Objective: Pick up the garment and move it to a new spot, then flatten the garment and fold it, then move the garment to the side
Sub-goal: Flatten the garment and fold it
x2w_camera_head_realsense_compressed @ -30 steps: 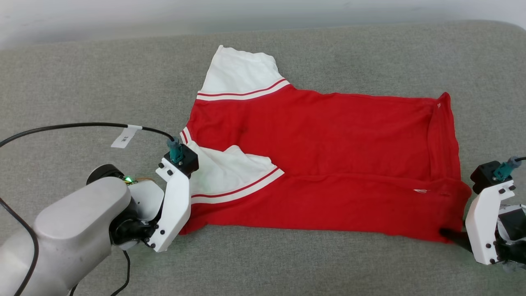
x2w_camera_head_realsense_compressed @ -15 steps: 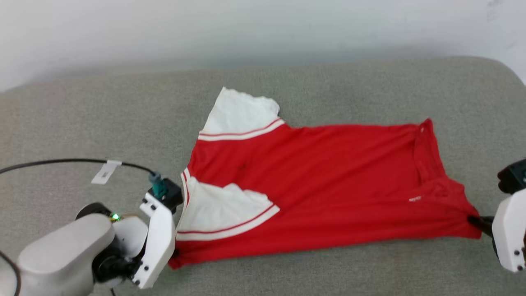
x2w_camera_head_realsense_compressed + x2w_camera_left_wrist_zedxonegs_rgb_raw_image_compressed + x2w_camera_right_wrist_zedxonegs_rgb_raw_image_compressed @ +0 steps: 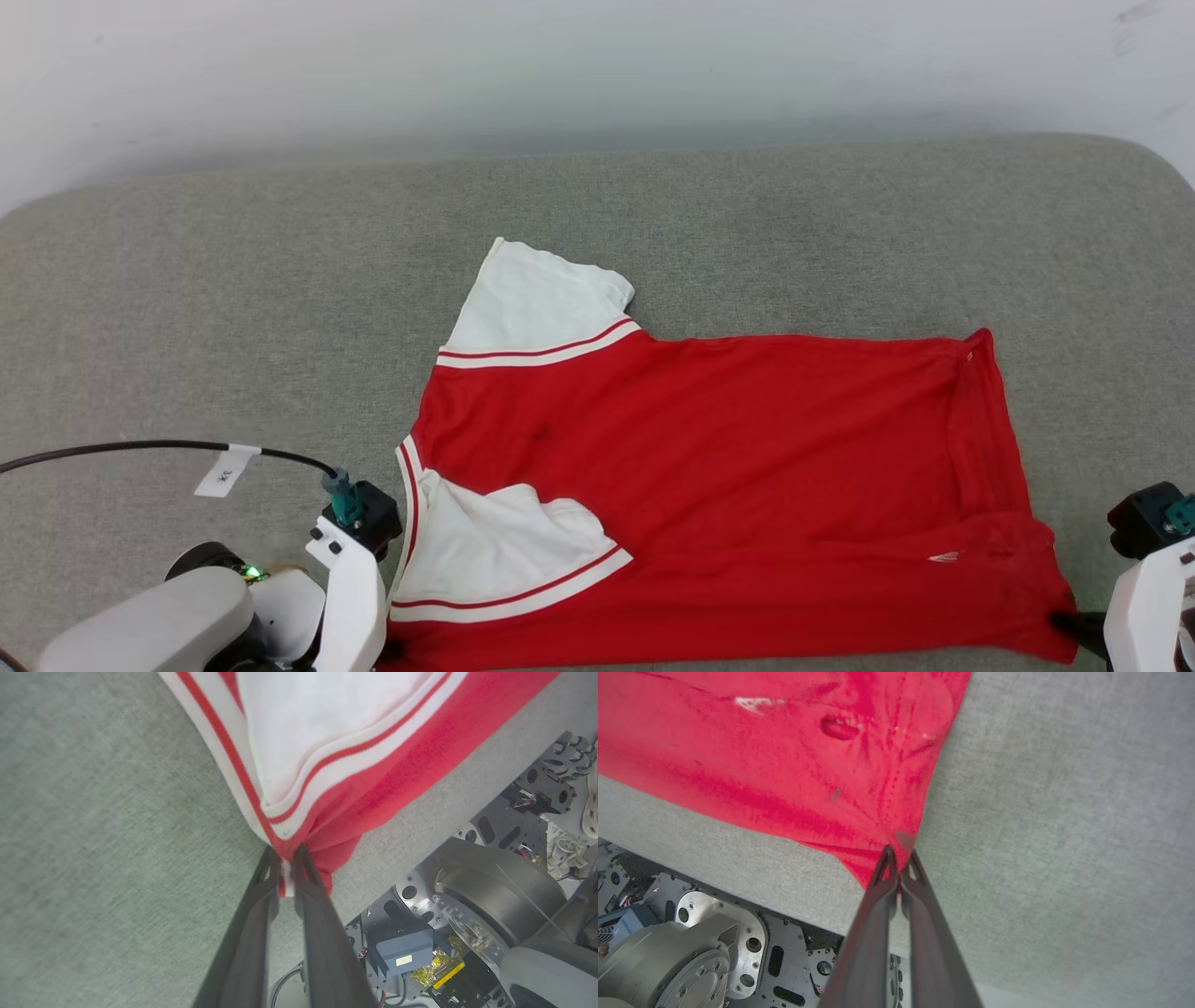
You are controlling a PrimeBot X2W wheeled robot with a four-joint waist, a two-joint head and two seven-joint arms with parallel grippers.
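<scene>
Looking down from the head view: the garment point(image 3: 709, 485) is lying spread on the grey padded surface point(image 3: 233, 308), long axis running left to right, red body in the middle. One white sleeve point(image 3: 532, 303) is pointing toward the far side. A second white sleeve point(image 3: 485, 551) is lying folded in over the near-left part, striped trim showing. The garment's near edge is running close to the bottom of the frame. The left gripper point(image 3: 390, 650) is sitting at the near-left corner of the cloth, fingers mostly hidden under its white housing. The right gripper point(image 3: 1064, 621) is touching the near-right corner, a dark fingertip meeting the red hem. A black cable with a white tag point(image 3: 224, 469) is arching over the surface left of the garment.

Left wrist view: both fingers point(image 3: 266, 882) are pressing together on the bunched corner where striped trim and red cloth meet. A strip of fabric is showing between them, so the left gripper point(image 3: 286, 858) is clamped on the garment. The cloth is fanning away from the tips, up the frame. The robot's metal base point(image 3: 490, 905) is showing below the edge of the surface.

Right wrist view: the right gripper point(image 3: 900, 856) is closed on the red corner, with creases radiating from the tips. The pinched cloth is probably a single hem layer, though blur is making that hard to confirm. Grey surface is lying to the right of the fingers.
</scene>
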